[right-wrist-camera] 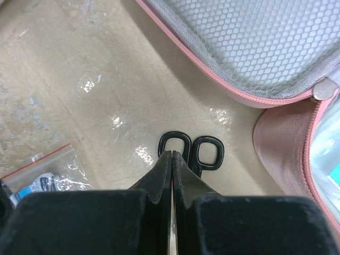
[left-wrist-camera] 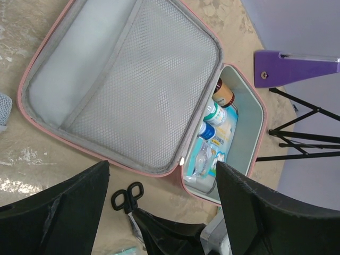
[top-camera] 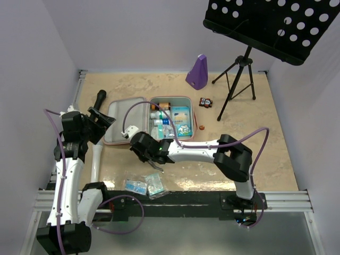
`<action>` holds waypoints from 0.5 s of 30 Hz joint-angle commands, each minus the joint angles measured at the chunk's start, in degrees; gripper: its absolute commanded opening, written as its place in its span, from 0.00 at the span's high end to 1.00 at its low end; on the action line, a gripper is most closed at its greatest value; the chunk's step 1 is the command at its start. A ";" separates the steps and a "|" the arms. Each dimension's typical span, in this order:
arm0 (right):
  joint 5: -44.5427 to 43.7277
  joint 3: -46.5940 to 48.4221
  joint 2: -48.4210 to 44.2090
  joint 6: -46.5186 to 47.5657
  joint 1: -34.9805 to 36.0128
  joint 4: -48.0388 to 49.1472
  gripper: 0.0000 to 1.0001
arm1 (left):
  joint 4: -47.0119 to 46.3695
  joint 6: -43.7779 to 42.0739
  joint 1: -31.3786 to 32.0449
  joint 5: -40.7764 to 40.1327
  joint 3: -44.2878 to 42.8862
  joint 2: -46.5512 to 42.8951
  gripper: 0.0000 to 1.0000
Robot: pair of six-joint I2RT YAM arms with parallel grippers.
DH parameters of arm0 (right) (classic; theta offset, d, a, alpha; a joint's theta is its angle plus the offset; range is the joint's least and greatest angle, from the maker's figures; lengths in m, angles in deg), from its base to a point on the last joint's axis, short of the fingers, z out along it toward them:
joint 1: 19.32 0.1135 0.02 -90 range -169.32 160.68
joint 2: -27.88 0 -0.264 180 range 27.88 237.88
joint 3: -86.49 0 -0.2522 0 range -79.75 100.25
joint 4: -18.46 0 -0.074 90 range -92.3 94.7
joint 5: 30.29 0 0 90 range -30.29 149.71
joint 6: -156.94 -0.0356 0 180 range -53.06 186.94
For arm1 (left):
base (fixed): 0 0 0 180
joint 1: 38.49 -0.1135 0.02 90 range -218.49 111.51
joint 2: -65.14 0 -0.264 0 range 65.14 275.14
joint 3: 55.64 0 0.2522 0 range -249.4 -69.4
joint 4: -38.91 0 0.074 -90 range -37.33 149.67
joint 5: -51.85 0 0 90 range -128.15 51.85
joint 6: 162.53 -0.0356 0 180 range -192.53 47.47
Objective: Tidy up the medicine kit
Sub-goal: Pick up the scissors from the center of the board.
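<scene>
The medicine kit lies open at the middle of the tabletop, its mesh-lined lid flat at 9 o'clock of the tray, which holds bottles and boxes. Small black scissors lie on the tabletop just beside the kit's 6 o'clock edge. The right claw is pinched fully together at their handle end; I cannot tell whether the blades are caught. The left claw hangs wide over the lid, holding nothing. 2 zip bags lie farther out at 6 o'clock.

Judged risks: thin blades could slip from the tips and swing or drop on lifting. The handles could snag the zip rim going in. The right arm's cable, arching above the lid, might drag it.
</scene>
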 commanded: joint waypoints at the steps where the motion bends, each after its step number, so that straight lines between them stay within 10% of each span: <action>1: -1.82 -0.98 -2.19 -0.99 -0.04 -1.44 1.00 | -2.38 -0.58 -0.38 1.35 0.36 -0.75 0.15; 6: -2.09 -2.04 -0.87 -1.51 -0.13 -0.75 0.69 | -2.55 -0.58 -0.38 1.62 1.06 -1.02 0.15; 15: -3.23 -0.10 2.91 -1.51 -0.65 -1.10 0.66 | -2.20 -0.85 -0.30 1.62 0.98 -1.37 0.15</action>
